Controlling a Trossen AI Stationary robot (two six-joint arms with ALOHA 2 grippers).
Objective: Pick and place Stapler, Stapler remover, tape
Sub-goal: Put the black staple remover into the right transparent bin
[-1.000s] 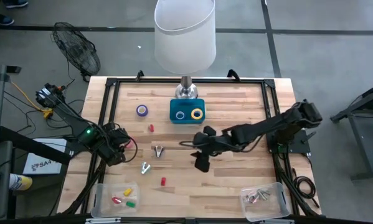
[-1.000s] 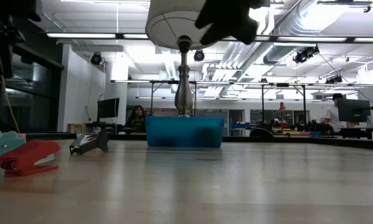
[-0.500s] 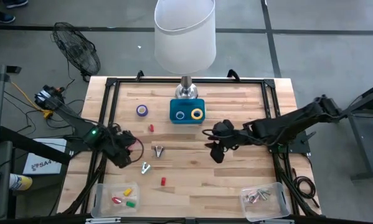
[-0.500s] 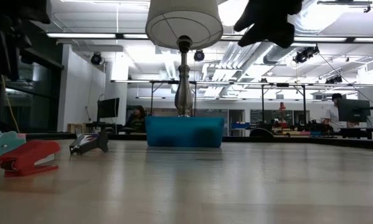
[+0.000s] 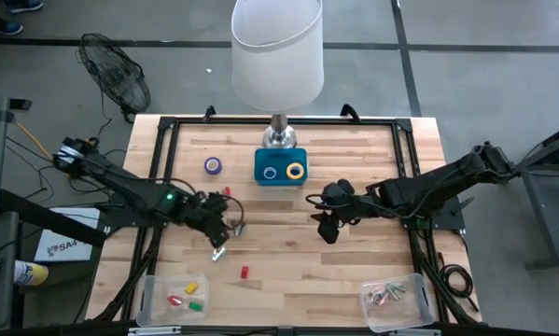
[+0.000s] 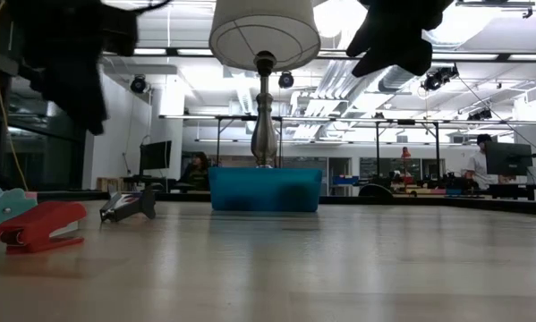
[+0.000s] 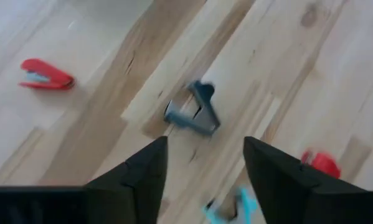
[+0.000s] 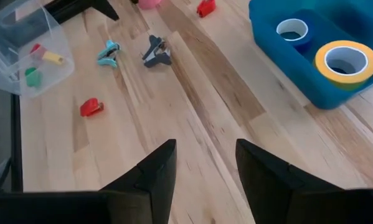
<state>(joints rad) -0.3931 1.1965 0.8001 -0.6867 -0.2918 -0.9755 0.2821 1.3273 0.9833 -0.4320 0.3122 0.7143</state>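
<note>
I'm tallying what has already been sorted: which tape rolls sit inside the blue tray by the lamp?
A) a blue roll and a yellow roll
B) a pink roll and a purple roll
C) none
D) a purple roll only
A: the blue tray holds a blue roll and a yellow roll, while the purple roll lies on the table outside it.

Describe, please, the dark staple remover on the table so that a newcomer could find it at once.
Start at the lamp at the table's far edge, with the blue tray at its foot. Nearer than the tray and toward the left arm lies the dark grey staple remover, just ahead of the left gripper. Its neighbours are red mini staplers and a teal remover; it alone is grey.
</note>
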